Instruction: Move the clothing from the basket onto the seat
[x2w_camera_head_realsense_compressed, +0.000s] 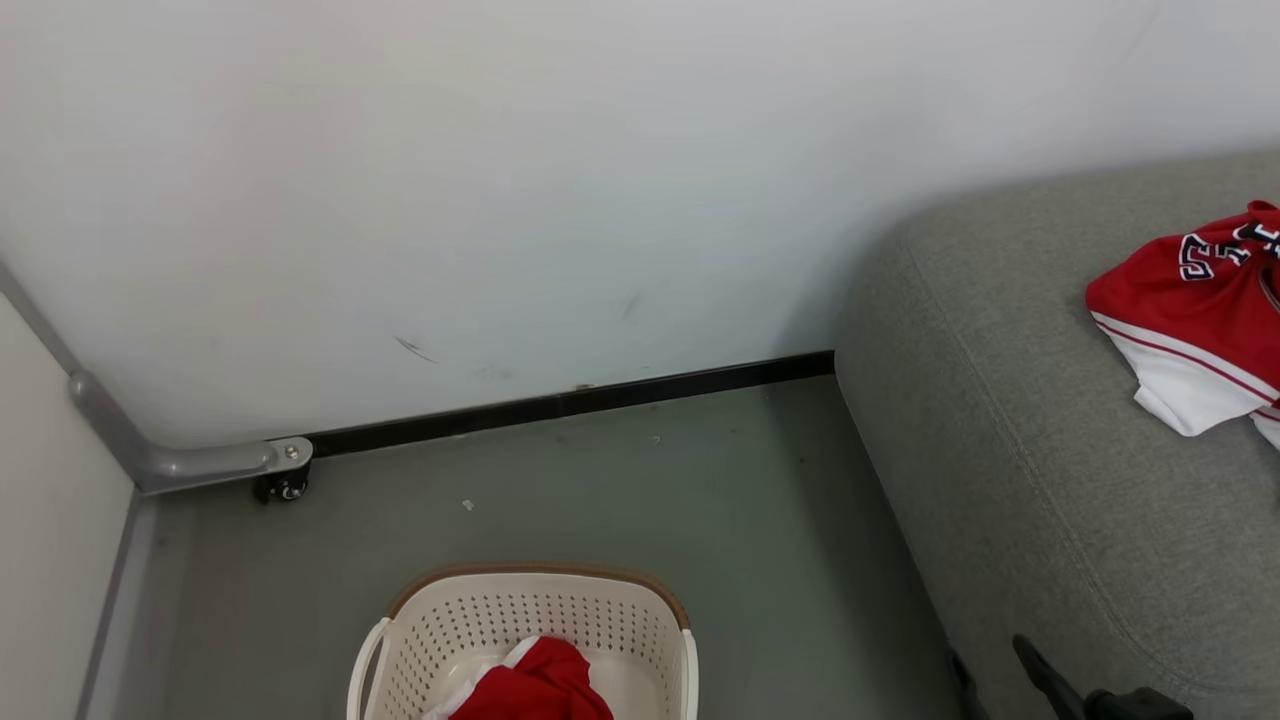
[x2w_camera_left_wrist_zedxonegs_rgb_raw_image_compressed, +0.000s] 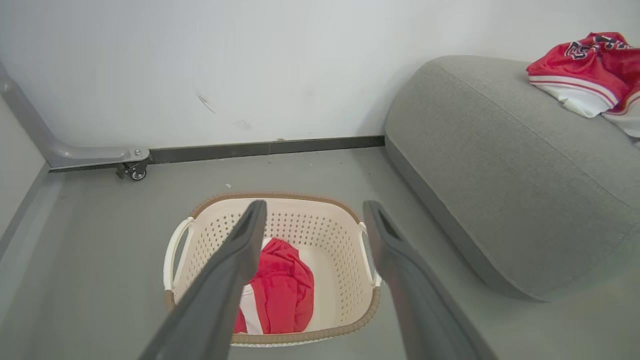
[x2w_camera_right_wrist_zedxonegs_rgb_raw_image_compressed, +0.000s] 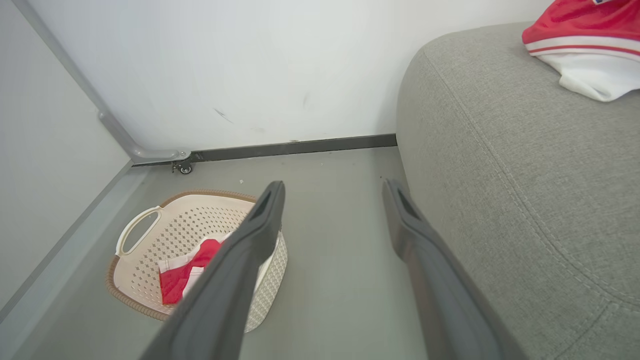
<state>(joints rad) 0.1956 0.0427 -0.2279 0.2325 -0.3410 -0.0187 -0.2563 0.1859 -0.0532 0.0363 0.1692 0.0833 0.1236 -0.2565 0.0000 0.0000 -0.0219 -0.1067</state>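
I'm pointing my left hand (x2w_camera_left_wrist_zedxonegs_rgb_raw_image_compressed: 315, 207), wide and empty, at the shorts (x2w_camera_left_wrist_zedxonegs_rgb_raw_image_compressed: 282, 285); I'm risking hooking the basket (x2w_camera_left_wrist_zedxonegs_rgb_raw_image_compressed: 300, 338) wall instead.

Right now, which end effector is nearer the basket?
Left. The left end effector points open straight at the basket; the right end effector is open off to its side, over floor by the sofa.

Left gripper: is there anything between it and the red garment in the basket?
Nothing visible does. The left gripper is open and points down at the basket, which has no lid. The red garment lies loose inside it, with no other thing on top.
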